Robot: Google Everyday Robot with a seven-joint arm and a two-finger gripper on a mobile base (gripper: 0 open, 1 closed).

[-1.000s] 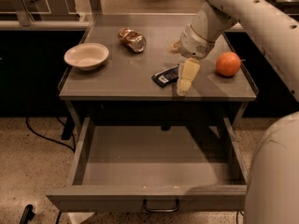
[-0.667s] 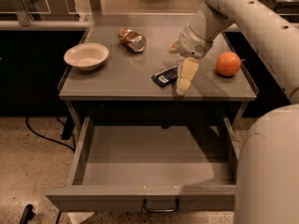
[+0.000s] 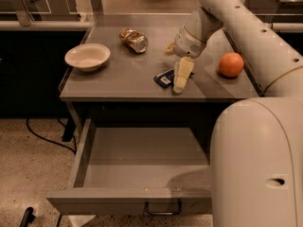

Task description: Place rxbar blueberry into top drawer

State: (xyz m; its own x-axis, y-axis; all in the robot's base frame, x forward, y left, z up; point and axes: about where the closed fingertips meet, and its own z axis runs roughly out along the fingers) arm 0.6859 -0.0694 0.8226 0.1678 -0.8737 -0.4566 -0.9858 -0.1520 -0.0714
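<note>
One white jointed arm, mine, comes in from the upper right and bends down over the right half of the grey metal table. Below the tabletop, the wide shallow grey metal top drawer stands open, its inside bare.

On top, far left: cream round ceramic bowl, upright. My cream-coloured gripper points down right of centre, tip low at the tabletop near the front edge. It is wide open.

Orange round fruit sits right of the gripper, apart from it. Shiny gold-brown can lies on its side toward the back, left of the gripper.

Rxbar blueberry, a small flat dark navy wrapper with a white label patch, lies flat on the table. Its right end runs behind the gripper's tip; the rest shows just left of it. Touching or not, cannot tell. It sits between bowl and orange, well nearer the orange.

Small dark metal handle at the centre of the drawer front.
</note>
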